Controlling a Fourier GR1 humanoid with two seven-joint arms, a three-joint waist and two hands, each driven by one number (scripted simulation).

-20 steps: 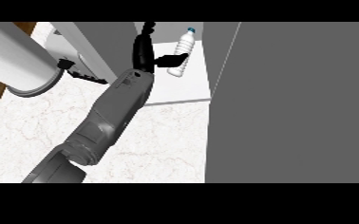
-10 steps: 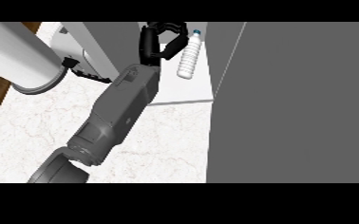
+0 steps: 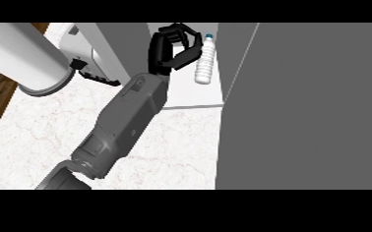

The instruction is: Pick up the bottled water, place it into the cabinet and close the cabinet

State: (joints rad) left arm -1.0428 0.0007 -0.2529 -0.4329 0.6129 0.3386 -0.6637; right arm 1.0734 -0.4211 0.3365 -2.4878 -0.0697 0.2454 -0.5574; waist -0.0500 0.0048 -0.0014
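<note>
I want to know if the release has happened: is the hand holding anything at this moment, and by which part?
Nothing is held. The left hand is curled beside the bottled water.

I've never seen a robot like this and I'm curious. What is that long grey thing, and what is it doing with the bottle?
You are looking down from the robot's head. The long grey thing is its forearm, ending in a black hand. Which arm it is, I can't tell for sure. The hand's fingers are curled beside a bottled water, which stands on the pale floor of the cabinet. Whether they touch it is hard to tell. The big grey panel on the right looks like the cabinet's door. Below is the white marble counter.
</note>
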